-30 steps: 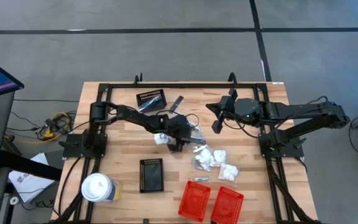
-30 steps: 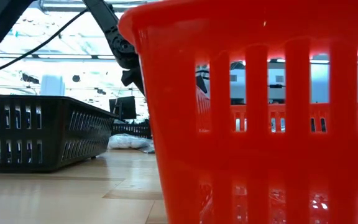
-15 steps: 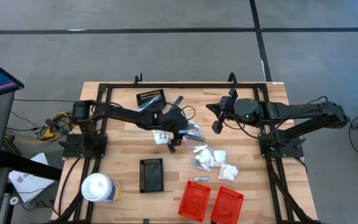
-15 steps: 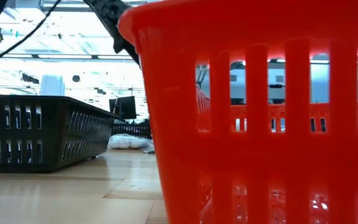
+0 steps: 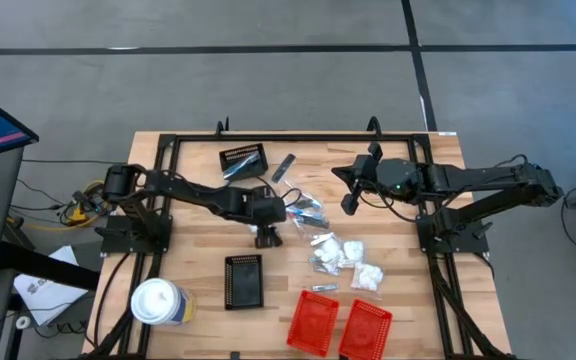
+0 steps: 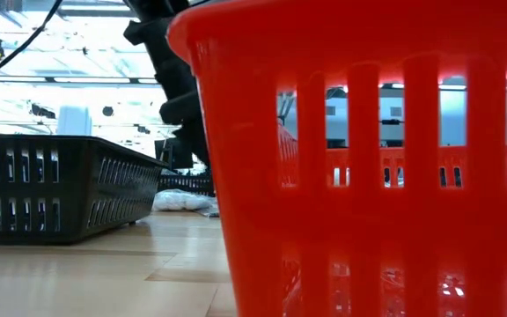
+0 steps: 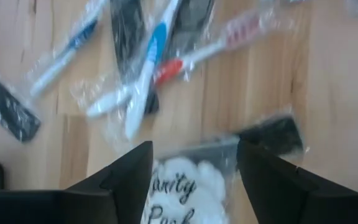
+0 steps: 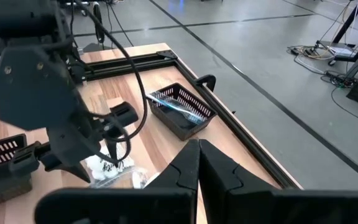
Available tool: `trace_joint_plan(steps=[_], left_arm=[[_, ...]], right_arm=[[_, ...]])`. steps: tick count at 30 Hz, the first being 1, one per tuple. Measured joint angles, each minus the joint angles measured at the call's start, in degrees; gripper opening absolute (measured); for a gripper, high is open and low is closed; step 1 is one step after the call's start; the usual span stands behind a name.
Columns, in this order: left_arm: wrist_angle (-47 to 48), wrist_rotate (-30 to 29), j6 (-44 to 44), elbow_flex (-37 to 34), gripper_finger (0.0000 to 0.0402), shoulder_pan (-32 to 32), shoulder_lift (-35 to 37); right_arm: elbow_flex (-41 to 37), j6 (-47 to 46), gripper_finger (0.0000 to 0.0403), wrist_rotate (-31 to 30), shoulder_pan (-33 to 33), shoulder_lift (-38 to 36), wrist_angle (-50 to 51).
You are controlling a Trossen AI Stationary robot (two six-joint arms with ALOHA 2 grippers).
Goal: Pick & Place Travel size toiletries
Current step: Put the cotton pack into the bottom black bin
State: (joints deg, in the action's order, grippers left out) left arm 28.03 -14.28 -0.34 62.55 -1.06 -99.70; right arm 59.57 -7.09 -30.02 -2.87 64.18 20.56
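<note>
Hovering with fingers apart, left pincer [image 5: 267, 238] straddles white packet [image 7: 179, 190]; right pincer [image 5: 349, 203], together, idles at 2 o'clock.

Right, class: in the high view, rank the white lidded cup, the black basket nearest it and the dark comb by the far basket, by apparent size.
1. White lidded cup
2. Black basket, close to the cup in size
3. Dark comb, clearly smallest
</note>
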Motion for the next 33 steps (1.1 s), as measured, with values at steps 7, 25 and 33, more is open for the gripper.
trace_joint_plan(steps=[7,25,33], left_arm=[[-0.31,-1.0,-3.01,-4.9,0.0226,-1.97,0.0],[-4.52,-3.34,-5.82,-11.06,0.0139,-0.38,0.04],[-5.07,-3.46,-4.48,-9.55,0.0014,-0.42,0.33]], right_arm=[[0.0,0.0,0.0,0.0,0.0,0.0,-0.02],[0.0,0.0,0.0,0.01,0.02,0.0,-0.47],[0.0,0.04,0.0,0.02,0.02,0.0,-0.46]])
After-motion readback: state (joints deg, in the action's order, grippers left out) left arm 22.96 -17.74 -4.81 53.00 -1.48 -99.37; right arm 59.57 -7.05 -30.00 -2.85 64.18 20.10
